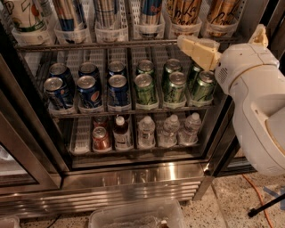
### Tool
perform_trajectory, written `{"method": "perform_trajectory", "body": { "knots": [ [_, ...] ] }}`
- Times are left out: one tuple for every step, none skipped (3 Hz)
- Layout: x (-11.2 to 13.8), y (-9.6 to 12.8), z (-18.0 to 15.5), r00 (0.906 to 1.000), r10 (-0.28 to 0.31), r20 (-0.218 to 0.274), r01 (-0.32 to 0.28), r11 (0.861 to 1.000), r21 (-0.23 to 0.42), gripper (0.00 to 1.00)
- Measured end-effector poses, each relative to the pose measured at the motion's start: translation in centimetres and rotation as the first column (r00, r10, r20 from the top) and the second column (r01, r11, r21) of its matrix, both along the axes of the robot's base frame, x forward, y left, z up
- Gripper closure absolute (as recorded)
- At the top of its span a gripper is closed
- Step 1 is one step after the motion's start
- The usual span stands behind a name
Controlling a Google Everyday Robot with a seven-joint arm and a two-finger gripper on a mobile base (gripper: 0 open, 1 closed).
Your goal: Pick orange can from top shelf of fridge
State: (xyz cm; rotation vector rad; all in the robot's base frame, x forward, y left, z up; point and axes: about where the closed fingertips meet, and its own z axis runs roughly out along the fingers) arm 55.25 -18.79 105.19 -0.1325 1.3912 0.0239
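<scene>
Two orange cans (186,12) (221,13) with dark script stand in clear lane trays at the right end of the top shelf (89,45), a grey wire rack in the open fridge (133,176). Only their lower parts show; the tops are cut off by the frame. My gripper (196,48), a cream-coloured wedge on the big white arm (256,98), points into the fridge just below and in front of those cans, level with the top shelf's front rail. It holds nothing that I can see.
Tall blue, silver and white cans fill the top shelf's left lanes. The middle rack holds short blue cans (89,89) and green cans (173,87). Bottles and a red can (101,138) sit on the lower rack. A clear plastic bin (133,216) lies on the floor in front.
</scene>
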Motion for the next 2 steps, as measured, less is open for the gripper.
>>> {"method": "perform_trajectory", "body": {
  "knots": [
    [0.00, 0.00, 0.00, 1.0000, 0.000, 0.000, 0.000, 1.000, 0.000, 0.17],
    [0.00, 0.00, 0.00, 1.0000, 0.000, 0.000, 0.000, 1.000, 0.000, 0.33]
  ]
}}
